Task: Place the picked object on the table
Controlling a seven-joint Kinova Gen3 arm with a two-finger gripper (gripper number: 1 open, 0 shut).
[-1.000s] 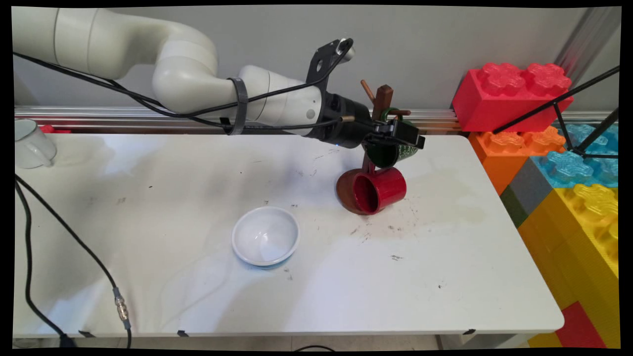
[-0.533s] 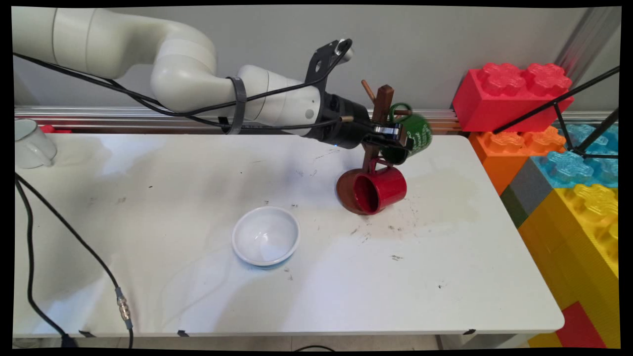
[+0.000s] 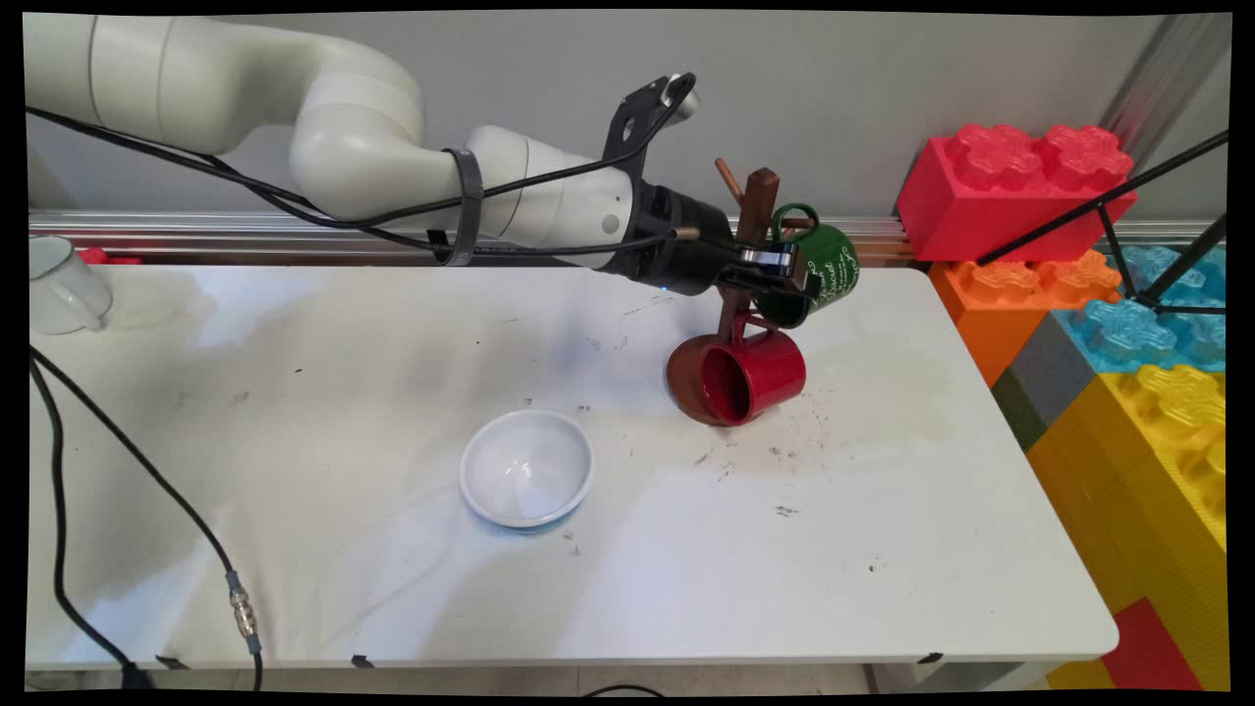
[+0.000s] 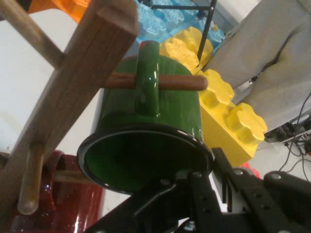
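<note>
Green mug (image 3: 822, 270) hangs by its handle on a peg of the brown wooden mug tree (image 3: 747, 255), tilted, dark rim toward the gripper (image 3: 784, 270) (white lettering on its side). Red mug (image 3: 753, 376) hangs lower, mouth facing left.

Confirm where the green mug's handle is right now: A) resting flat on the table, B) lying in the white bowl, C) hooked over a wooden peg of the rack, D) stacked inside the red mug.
C: the hand view shows the green mug with its handle looped over a peg of the rack.
</note>
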